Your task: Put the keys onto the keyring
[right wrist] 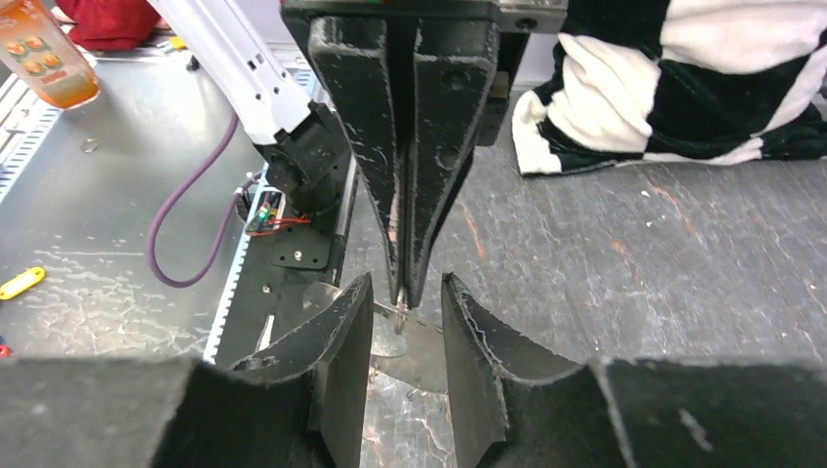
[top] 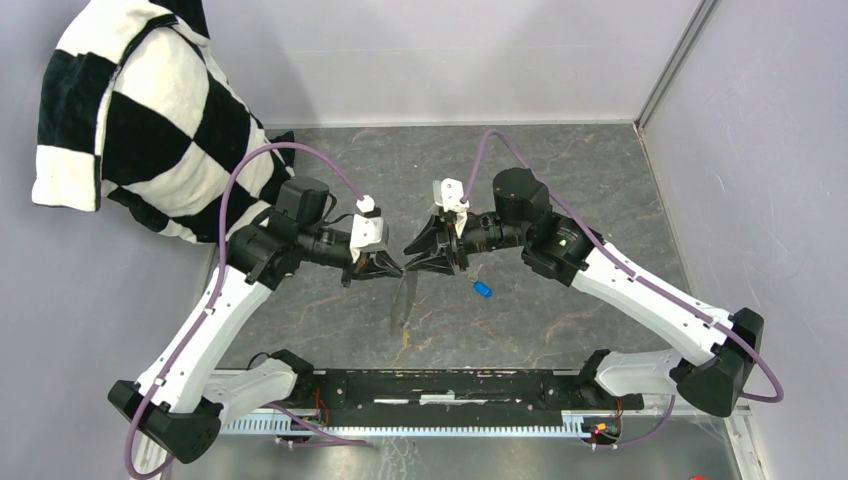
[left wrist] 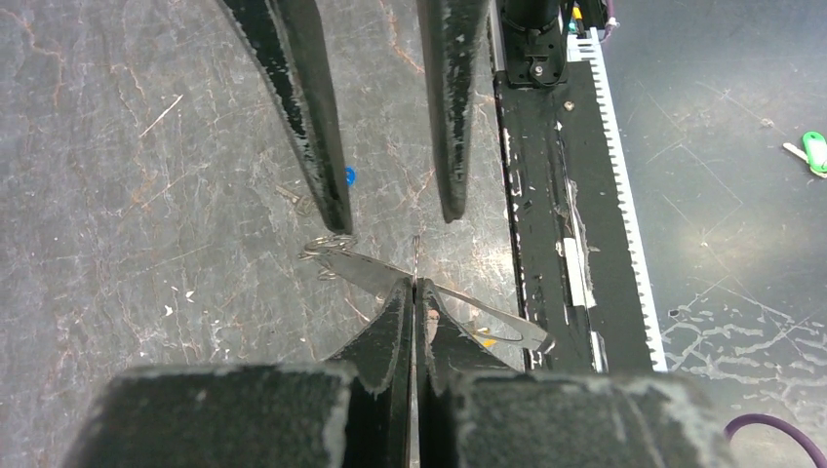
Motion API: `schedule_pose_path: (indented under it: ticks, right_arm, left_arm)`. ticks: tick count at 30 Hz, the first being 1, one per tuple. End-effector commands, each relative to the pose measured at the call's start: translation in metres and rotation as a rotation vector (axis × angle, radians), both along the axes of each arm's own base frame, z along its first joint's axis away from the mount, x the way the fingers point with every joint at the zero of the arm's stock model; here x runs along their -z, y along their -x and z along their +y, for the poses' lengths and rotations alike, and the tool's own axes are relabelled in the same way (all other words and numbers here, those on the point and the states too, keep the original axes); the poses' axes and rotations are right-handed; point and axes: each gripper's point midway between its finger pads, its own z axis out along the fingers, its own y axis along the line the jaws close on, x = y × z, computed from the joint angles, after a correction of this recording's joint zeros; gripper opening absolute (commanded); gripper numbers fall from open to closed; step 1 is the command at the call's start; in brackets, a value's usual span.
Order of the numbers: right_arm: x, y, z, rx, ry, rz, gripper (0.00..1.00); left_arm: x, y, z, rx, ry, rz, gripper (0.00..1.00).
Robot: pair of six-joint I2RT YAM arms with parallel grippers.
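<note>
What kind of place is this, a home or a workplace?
Probably a robotics lab cell: a left arm and right arm bolted to a rail, plain grey walls around the scratched table, purple cables.

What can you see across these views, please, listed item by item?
keyring: one, grey, pinched in the left gripper
yellow key: one, yellow head, at the keyring's lower end
blue key: one, blue head, on the table, right of the keyring
cloth: one, black-and-white checked, far-left corner
table: one, dark grey
container: one, orange, off the table
tag: one, green, off the table
left gripper: one, black, shut on the keyring
right gripper: one, black, open, facing the left gripper
</note>
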Motion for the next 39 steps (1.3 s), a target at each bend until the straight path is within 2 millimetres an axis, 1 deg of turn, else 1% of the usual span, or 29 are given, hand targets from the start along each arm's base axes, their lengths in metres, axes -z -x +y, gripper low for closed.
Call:
schedule_pose_path:
  ticks: [1,6,14,15,19,22,24,25,26,30,31,33,34,35,36,39]
  right_arm:
    - [-0.012,0.012,0.006,-0.065,-0.052,0.018,0.37]
    - [0.001,0.003,0.007,-0.026,-0.003,0.018,0.36]
    - [0.011,-0.005,0.011,0.003,0.027,0.003,0.31]
    - [0.010,-0.006,0.011,0.004,0.026,0.001,0.29]
    - [0.011,-0.007,0.012,0.008,0.027,-0.010,0.16]
    - [0.011,-0.011,0.010,0.035,0.032,-0.027,0.14]
    - [0.009,-0.009,0.008,0.029,0.030,-0.037,0.12]
    - [0.009,-0.008,0.008,0.023,0.028,-0.036,0.04]
    - [0.008,-0.007,0.008,0.016,0.027,-0.033,0.01]
    - [0.007,-0.004,0.008,0.010,0.006,-0.022,0.01]
    - [0.005,-0.004,0.008,0.018,-0.010,-0.018,0.01]
    - [0.000,-0.004,0.006,0.034,-0.057,-0.015,0.01]
    - [-0.006,-0.005,0.004,0.043,-0.095,-0.015,0.01]
    - [-0.014,-0.004,0.001,0.049,-0.154,-0.013,0.01]
    - [-0.021,-0.002,-0.001,0.053,-0.214,0.002,0.01]
    - [-0.034,0.007,-0.011,0.053,-0.363,0.028,0.01]
  left_arm:
    - [-0.018,-0.008,-0.004,0.001,0.045,-0.102,0.02]
    - [-0.021,-0.009,-0.005,-0.001,0.054,-0.099,0.02]
    - [-0.029,-0.006,-0.007,0.010,0.073,-0.095,0.02]
    - [-0.030,-0.006,-0.007,0.011,0.075,-0.095,0.02]
    - [-0.030,-0.004,-0.007,0.015,0.079,-0.089,0.02]
    - [-0.031,-0.003,-0.008,0.021,0.084,-0.085,0.02]
    - [-0.031,-0.002,-0.008,0.024,0.085,-0.084,0.02]
    - [-0.031,-0.002,-0.008,0.023,0.085,-0.083,0.02]
    - [-0.031,-0.002,-0.008,0.024,0.086,-0.080,0.02]
    - [-0.033,-0.001,-0.008,0.028,0.090,-0.081,0.02]
    - [-0.032,-0.001,-0.008,0.024,0.088,-0.076,0.09]
    - [-0.031,-0.001,-0.007,0.007,0.083,-0.056,0.27]
    - [-0.031,0.000,-0.007,0.001,0.082,-0.043,0.31]
    - [-0.029,0.001,-0.006,-0.003,0.080,-0.030,0.34]
    - [-0.027,0.003,-0.005,-0.007,0.079,-0.021,0.35]
    - [-0.017,0.009,-0.003,-0.026,0.081,0.026,0.36]
